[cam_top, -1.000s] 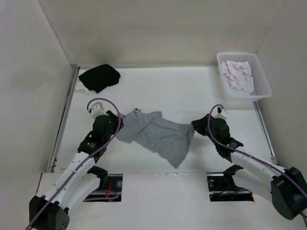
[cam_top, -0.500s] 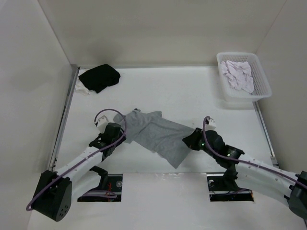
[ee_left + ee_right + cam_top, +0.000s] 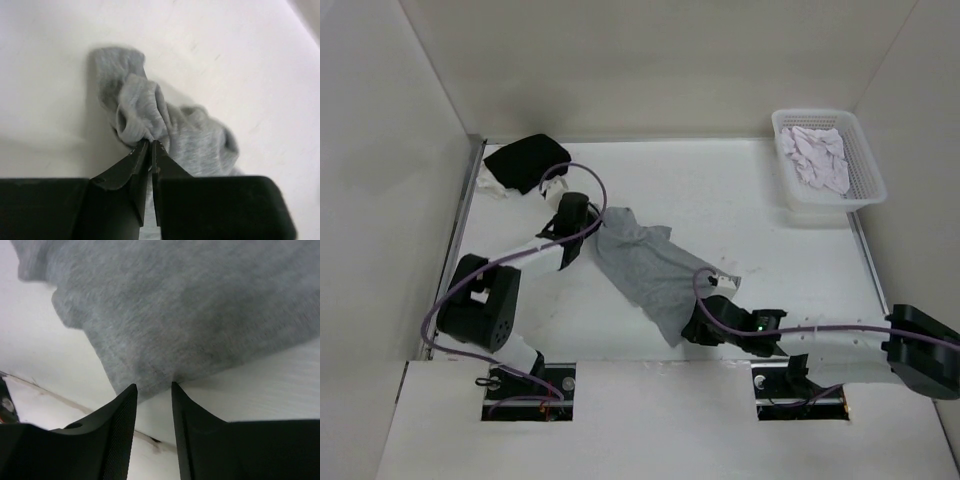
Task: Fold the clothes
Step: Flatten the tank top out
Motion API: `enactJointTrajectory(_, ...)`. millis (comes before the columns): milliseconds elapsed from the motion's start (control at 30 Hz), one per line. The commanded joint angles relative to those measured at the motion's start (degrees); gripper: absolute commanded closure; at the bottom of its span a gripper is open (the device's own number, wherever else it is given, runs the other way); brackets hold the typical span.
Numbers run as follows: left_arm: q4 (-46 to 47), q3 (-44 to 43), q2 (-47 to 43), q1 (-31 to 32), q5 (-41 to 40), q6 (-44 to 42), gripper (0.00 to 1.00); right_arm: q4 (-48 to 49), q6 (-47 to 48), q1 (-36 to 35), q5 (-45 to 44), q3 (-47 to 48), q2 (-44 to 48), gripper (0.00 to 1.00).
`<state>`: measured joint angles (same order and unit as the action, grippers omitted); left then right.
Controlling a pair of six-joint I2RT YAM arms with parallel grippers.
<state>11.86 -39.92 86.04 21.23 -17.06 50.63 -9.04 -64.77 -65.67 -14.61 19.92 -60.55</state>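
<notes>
The clothes, a grey T-shirt (image 3: pixel 642 268), lie rumpled in a diagonal strip across the middle of the table. My left gripper (image 3: pixel 593 226) is at the shirt's far left end. In the left wrist view its jaws (image 3: pixel 150 143) are shut on a bunched fold of the grey fabric (image 3: pixel 145 112). My right gripper (image 3: pixel 693 328) sits low at the shirt's near end. The right wrist view shows it (image 3: pixel 152 386) open, its fingertips (image 3: pixel 131 390) touching the hem of the shirt (image 3: pixel 175 305), with nothing clamped.
A black garment (image 3: pixel 525 162) lies at the far left corner with a bit of white cloth (image 3: pixel 492 183) beside it. A white basket (image 3: pixel 869 185) with pale cloth (image 3: pixel 815 155) stands at the far right. A metal rail runs along the table's left edge (image 3: pixel 455 250).
My left gripper has closed on the shirt's left end and carried it toward the back. My right gripper has let go, opened and dropped to the near hem. The shirt is narrower.
</notes>
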Motion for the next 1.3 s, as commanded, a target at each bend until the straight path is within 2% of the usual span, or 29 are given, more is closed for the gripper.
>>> enactJointTrajectory(0, 6.96, -14.27, 7.11, -1.16, 3.08, -1.23, 0.95, 3.57, 0.26, -1.61, 0.20, 3.80, -8.86, 0.76)
enactJointTrajectory(33, 6.43, -15.87, 7.73, -0.98, 2.91, -1.59, 0.92, 5.94, 0.96, -1.78, 0.46, 5.20, -11.05, 0.86)
enactJointTrajectory(67, 5.47, -18.33, 8.61, -0.89, 3.08, -2.46, 0.82, 8.31, 1.92, -1.70, 0.90, 6.61, -12.90, 0.91)
enactJointTrajectory(100, 4.67, -19.05, 8.71, -0.80, 3.35, -3.08, 0.75, 10.34, 2.63, -1.70, 1.42, 7.93, -14.40, 0.94)
enactJointTrajectory(133, 2.84, -18.88, 7.84, -0.63, 3.17, -4.04, 0.61, 12.79, 3.24, -1.78, 2.04, 9.85, -16.24, 0.94)
enactJointTrajectory(167, 1.86, -17.66, 6.52, -0.36, 3.00, -4.40, 0.55, 15.69, 3.86, -1.79, 3.00, 12.40, -18.87, 0.95)
enactJointTrajectory(200, 1.42, -15.73, 4.86, -0.19, 2.82, -4.58, 0.53, 18.41, 4.91, -1.79, 4.58, 15.55, -21.86, 0.95)
enactJointTrajectory(267, 1.68, -7.58, -2.33, 0.51, 2.21, -4.66, 0.56, 21.50, 6.76, -1.79, 7.30, 20.22, -25.47, 0.92)
enactJointTrajectory(300, 1.42, -3.45, -6.46, 0.95, 1.68, -4.84, 0.59, 22.39, 7.64, -1.79, 8.36, 22.07, -26.45, 0.86)
enactJointTrajectory(367, -1.11, 6.21, -17.25, 2.62, 0.80, -5.45, 0.63, 22.66, 9.83, -1.17, 9.86, 23.75, -25.94, 0.65)
enactJointTrajectory(400, -3.74, 9.13, -21.31, 3.41, 0.97, -5.11, 0.64, 22.05, 11.41, -0.30, 10.04, 23.32, -24.10, 0.61)
enactJointTrajectory(500, -11.93, 14.69, -30.04, 9.29, 1.15, -3.18, 0.65, 19.85, 13.35, 2.42, 8.55, 19.82, -16.90, 0.57)
enactJointTrajectory(567, -19.29, 18.11, -34.26, 20.40, -0.16, 4.25, 0.65, 18.27, 14.15, 5.67, 5.75, 15.34, -8.65, 0.61)
enactJointTrajectory(700, -20.30, 19.53, -30.69, 37.91, -5.25, 16.48, 0.62, 17.39, 14.15, 10.94, 0.74, 8.83, 3.13, 0.66)
enactJointTrajectory(767, -18.81, 18.40, -26.39, 43.12, -7.19, 19.93, 0.60, 16.77, 13.89, 13.93, 0.02, 6.37, 8.15, 0.66)
enactJointTrajectory(867, -15.74, 16.90, -19.27, 46.12, -7.02, 24.40, 0.59, 14.85, 14.23, 17.37, 0.37, 4.60, 13.34, 0.65)
enactJointTrajectory(1100, -10.64, 16.28, -11.00, 47.54, -5.80, 29.26, 0.59, 11.76, 14.50, 19.66, -0.15, 1.88, 18.45, 0.64)
enactJointTrajectory(1267, -8.34, 16.89, -7.20, 49.56, -2.45, 30.93, 0.65, 12.20, 14.50, 21.24, 0.11, 0.73, 19.07, 0.64)
